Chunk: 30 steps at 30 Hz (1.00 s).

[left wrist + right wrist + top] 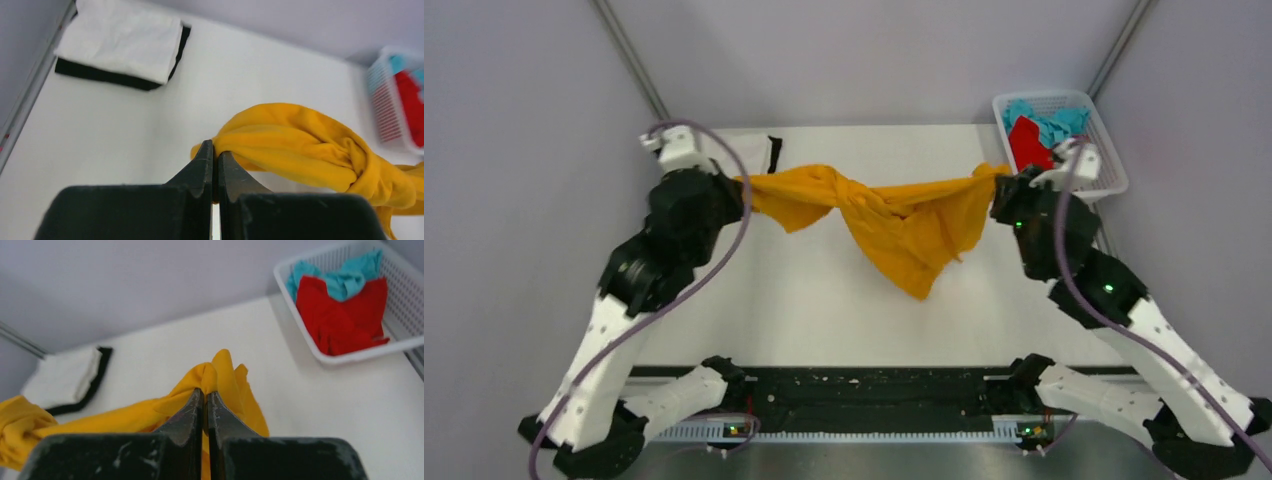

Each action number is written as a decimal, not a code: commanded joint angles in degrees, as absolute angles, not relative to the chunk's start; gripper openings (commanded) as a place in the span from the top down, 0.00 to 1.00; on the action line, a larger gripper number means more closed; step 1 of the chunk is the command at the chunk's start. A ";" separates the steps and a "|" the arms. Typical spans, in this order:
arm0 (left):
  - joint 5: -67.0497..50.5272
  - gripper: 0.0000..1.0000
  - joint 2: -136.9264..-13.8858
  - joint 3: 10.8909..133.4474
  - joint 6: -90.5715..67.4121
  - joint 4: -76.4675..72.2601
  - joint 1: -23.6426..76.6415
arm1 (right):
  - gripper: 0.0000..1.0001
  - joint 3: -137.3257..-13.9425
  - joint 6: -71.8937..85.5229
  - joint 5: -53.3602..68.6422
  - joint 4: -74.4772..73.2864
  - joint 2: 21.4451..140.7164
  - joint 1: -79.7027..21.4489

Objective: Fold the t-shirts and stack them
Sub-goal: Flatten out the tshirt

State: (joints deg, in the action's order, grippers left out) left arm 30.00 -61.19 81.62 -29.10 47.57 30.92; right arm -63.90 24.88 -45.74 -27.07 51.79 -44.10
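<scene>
The orange-yellow t-shirt (894,220) hangs twisted in the air between both grippers, sagging at the middle over the table. My left gripper (746,186) is shut on its left end (280,135); its own tip shows in the left wrist view (216,150). My right gripper (996,176) is shut on its right end (225,375); its tip shows in the right wrist view (205,392). A folded white t-shirt (122,40) lies on a folded black t-shirt (100,77) at the far left. The red t-shirt (340,315) and the teal t-shirt (345,277) lie crumpled in the basket.
The white mesh basket (1114,180) stands at the far right corner, close behind my right gripper. The white table (824,310) spreads below the hanging shirt. Metal frame poles (629,55) rise at the back corners.
</scene>
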 commanded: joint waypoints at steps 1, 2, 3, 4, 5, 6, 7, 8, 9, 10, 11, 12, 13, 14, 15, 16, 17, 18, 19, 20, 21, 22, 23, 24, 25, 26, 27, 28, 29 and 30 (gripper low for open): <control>32.90 1.00 -47.87 86.53 -25.33 44.26 30.98 | 1.00 -75.05 12.70 -42.11 -23.80 44.04 -44.25; 32.17 1.00 -45.09 86.72 -25.13 43.23 31.00 | 1.00 -77.22 12.20 -39.96 -23.62 42.81 -44.29; 31.28 1.00 -42.34 86.49 -24.34 41.80 30.96 | 1.00 -79.06 11.75 -37.69 -23.06 41.90 -44.27; 30.67 1.00 -39.88 86.08 -23.82 40.55 31.02 | 1.00 -80.69 10.88 -35.06 -22.53 40.99 -44.27; 31.23 1.00 -37.45 85.91 -23.71 39.85 31.01 | 1.00 -82.53 10.34 -32.75 -22.32 40.36 -44.29; 32.33 1.00 -35.63 85.92 -23.79 39.73 31.00 | 1.00 -84.39 10.17 -31.25 -22.64 40.00 -44.30; 33.08 1.00 -33.77 85.75 -23.86 39.91 30.95 | 1.00 -86.04 9.72 -30.46 -23.20 39.79 -44.30; 33.84 1.00 -32.22 85.35 -23.98 40.10 30.98 | 1.00 -87.38 9.41 -30.17 -23.95 39.81 -44.30; 34.32 1.00 -31.01 84.75 -24.13 40.18 30.97 | 1.00 -88.27 9.19 -30.61 -24.36 39.87 -44.30; 34.62 1.00 -30.08 83.78 -24.20 39.98 30.97 | 1.00 -88.70 8.82 -31.47 -24.62 40.08 -44.30; 35.28 1.00 -29.56 82.91 -24.55 39.87 31.02 | 1.00 -88.73 8.50 -32.85 -24.63 40.28 -44.23; 36.23 1.00 -29.40 81.98 -24.99 39.89 31.02 | 1.00 -88.62 8.41 -34.37 -24.61 40.58 -44.29; 37.84 1.00 -29.66 81.25 -25.49 40.09 30.98 | 1.00 -88.59 8.25 -36.14 -24.47 41.02 -44.34; 39.63 1.00 -30.01 80.83 -25.98 40.37 30.98 | 1.00 -88.52 8.18 -37.56 -24.38 41.54 -44.30; 41.32 1.00 -30.65 80.60 -26.47 41.18 31.02 | 1.00 -88.51 8.00 -38.60 -24.20 41.92 -44.28; 42.60 1.00 -31.24 80.57 -26.86 41.70 31.01 | 1.00 -88.62 7.79 -38.64 -24.10 42.38 -44.29; 43.46 1.00 -31.76 80.52 -27.02 41.92 31.00 | 1.00 -88.75 7.65 -38.45 -24.04 42.72 -44.34; 43.77 1.00 -32.03 80.52 -27.13 42.08 31.00 | 1.00 -88.89 7.60 -38.27 -23.90 42.87 -44.30; 43.74 1.00 -32.05 80.43 -27.28 42.05 30.96 | 1.00 -89.08 7.58 -37.78 -23.67 42.96 -44.30; 43.38 1.00 -31.64 80.26 -27.33 41.91 31.02 | 1.00 -89.24 7.62 -37.29 -23.53 42.76 -44.30; 43.01 1.00 -31.06 79.95 -27.52 41.61 30.95 | 1.00 -89.39 7.79 -36.62 -23.36 42.58 -44.32; 42.63 1.00 -30.35 79.53 -27.71 41.29 30.98 | 1.00 -89.39 7.88 -35.81 -23.31 42.14 -44.30; 42.35 1.00 -29.55 78.90 -27.93 40.93 31.00 | 1.00 -89.29 7.95 -35.07 -23.29 41.73 -44.30; 42.22 1.00 -28.70 78.32 -28.43 40.72 30.98 | 1.00 -89.09 8.10 -34.65 -23.45 41.34 -44.30; 42.05 1.00 -28.11 77.66 -29.00 40.70 31.02 | 1.00 -88.71 8.16 -34.60 -23.51 41.04 -44.30; 41.83 1.00 -27.66 77.08 -29.40 40.76 31.00 | 1.00 -88.17 8.12 -34.73 -23.60 40.78 -44.30; 41.64 1.00 -27.52 76.57 -29.89 40.94 30.98 | 1.00 -87.71 8.05 -35.14 -23.66 40.64 -44.31; 41.47 1.00 -27.53 76.28 -30.41 41.44 31.02 | 1.00 -87.34 7.98 -35.56 -23.73 40.62 -44.30; 41.30 1.00 -27.74 76.33 -30.93 42.24 30.98 | 1.00 -87.06 7.82 -36.03 -23.71 40.72 -44.25; 41.00 1.00 -28.15 76.66 -31.31 42.55 30.96 | 1.00 -87.13 7.66 -36.57 -23.74 41.04 -44.29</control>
State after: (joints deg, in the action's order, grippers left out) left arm 35.00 -28.49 76.71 -30.02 42.46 31.59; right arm -86.56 9.80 -29.32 -27.51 42.76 -44.64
